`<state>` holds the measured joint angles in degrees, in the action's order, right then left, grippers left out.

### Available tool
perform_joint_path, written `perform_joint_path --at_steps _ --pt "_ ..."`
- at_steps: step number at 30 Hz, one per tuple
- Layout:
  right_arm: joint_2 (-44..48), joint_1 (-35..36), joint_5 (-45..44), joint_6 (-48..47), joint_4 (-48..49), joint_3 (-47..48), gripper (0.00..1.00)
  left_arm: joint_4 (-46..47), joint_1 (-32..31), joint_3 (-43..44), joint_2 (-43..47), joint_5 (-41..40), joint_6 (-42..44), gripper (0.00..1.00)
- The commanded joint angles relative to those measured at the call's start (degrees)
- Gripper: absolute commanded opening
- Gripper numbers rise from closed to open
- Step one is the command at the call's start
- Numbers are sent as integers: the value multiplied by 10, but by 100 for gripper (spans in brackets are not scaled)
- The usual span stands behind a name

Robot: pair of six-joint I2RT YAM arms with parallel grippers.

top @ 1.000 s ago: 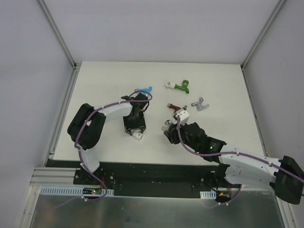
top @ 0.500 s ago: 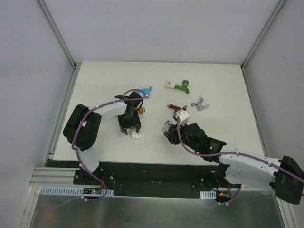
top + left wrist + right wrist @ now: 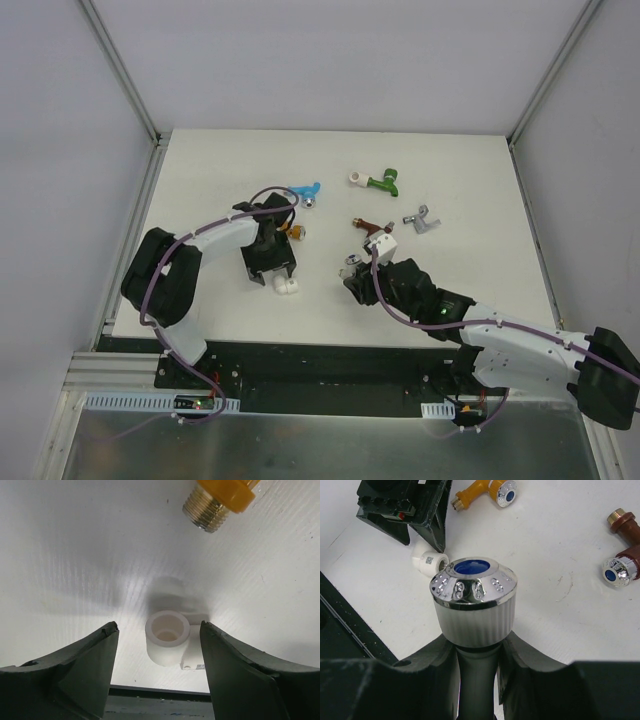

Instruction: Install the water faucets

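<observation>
Since a second ago my left arm (image 3: 215, 235) has slid toward the left of the top view, so the orange faucet (image 3: 297, 234) now shows just right of it. Its left gripper (image 3: 268, 268) is spread wide and holds nothing; in the wrist view the fitting (image 3: 167, 637) lies on the table (image 3: 470, 170) between the fingers (image 3: 75, 665), touching neither. Level with it, low in the middle of the top view, the right gripper (image 3: 357, 283) is clamped on the white faucet (image 3: 472, 605), whose shiny cap with a blue dot faces that wrist camera. Just above it lies the brown faucet (image 3: 368, 225), with the grey faucet (image 3: 424, 220) to its right. Farthest up, the blue faucet (image 3: 303, 190) lies just above the left gripper, and the green faucet (image 3: 383, 183) lies right of it, near the upper middle.
</observation>
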<state>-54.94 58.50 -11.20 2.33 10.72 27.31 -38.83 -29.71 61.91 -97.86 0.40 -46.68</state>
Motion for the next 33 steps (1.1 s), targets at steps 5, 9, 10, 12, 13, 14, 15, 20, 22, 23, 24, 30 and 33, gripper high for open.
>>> perform_joint_path --at_steps 5,9,10,12,13,14,15,20,22,23,24,30,33 --pt "-1 1 14 1 40 0 0 9 -24 -28 29 -41 -79 65" --pt "6 2 9 -1 44 -6 0 17 -32 -28 20 -49 -85 62" --pt "8 2 8 -1 45 -7 0 19 -32 -28 17 -49 -86 61" --pt "9 2 8 -1 44 -9 0 24 -37 -32 13 -45 -91 58" --pt "10 2 8 -1 45 -9 0 26 -39 -35 12 -43 -95 57" --pt "11 1 7 -2 45 -9 0 30 -43 -40 13 -42 -99 55" --pt "11 1 3 -2 46 -11 0 33 -46 -43 14 -40 -103 53" --pt "10 2 -6 -14 63 -18 0 47 -50 -63 39 -40 -113 33" --pt "11 1 9 -37 80 -23 0 47 -50 -61 56 -44 -108 22" --pt "12 2 20 -55 93 -29 0 47 -50 -58 67 -44 -104 15" --pt "14 2 32 -70 109 -35 0 47 -50 -55 76 -44 -97 8" --pt "23 0 106 -188 207 -54 0 46 -23 -19 142 -8 -27 0" --pt "16 -8 151 -249 215 -38 0 43 -10 9 168 21 14 0"
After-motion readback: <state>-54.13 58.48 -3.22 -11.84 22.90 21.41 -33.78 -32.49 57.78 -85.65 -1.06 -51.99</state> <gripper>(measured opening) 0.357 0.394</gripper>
